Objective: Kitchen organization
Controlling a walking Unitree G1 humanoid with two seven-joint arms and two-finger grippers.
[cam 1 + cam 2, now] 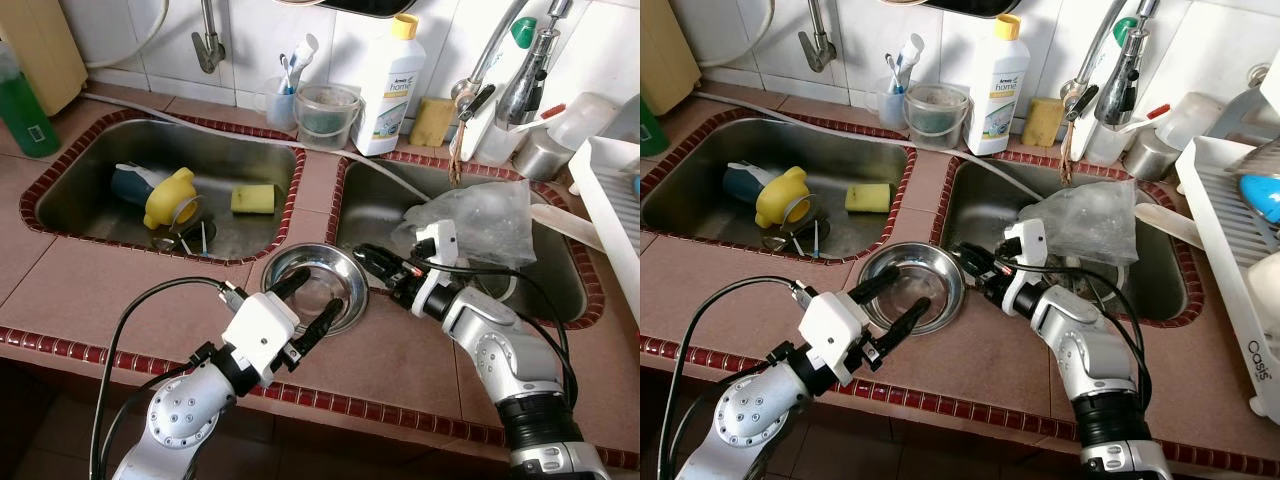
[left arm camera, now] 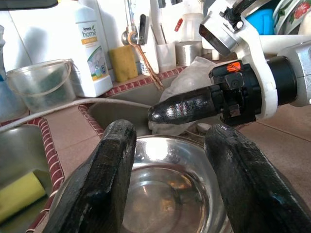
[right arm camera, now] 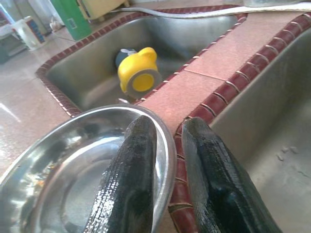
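Observation:
A shiny steel bowl (image 1: pixel 292 257) sits on the tiled counter between the two sinks. My right gripper (image 1: pixel 363 253) reaches in from the right; in the right wrist view one finger (image 3: pixel 132 170) lies inside the bowl and the other outside, slightly open at the bowl's right rim (image 3: pixel 165 145). My left gripper (image 1: pixel 308 303) is open over the bowl's near side, one finger (image 2: pixel 99 184) on each side of the basin (image 2: pixel 165 189). The bowl looks empty apart from wet glints.
The left sink (image 1: pixel 120 140) holds a yellow-capped container (image 1: pixel 170 196), a yellow sponge (image 1: pixel 253 198) and small utensils. A crumpled clear plastic bag (image 1: pixel 482 215) lies in the right sink. A detergent bottle (image 1: pixel 392 85), a clear tub (image 1: pixel 327 115) and taps line the back wall; a white dish rack (image 1: pixel 615 200) stands right.

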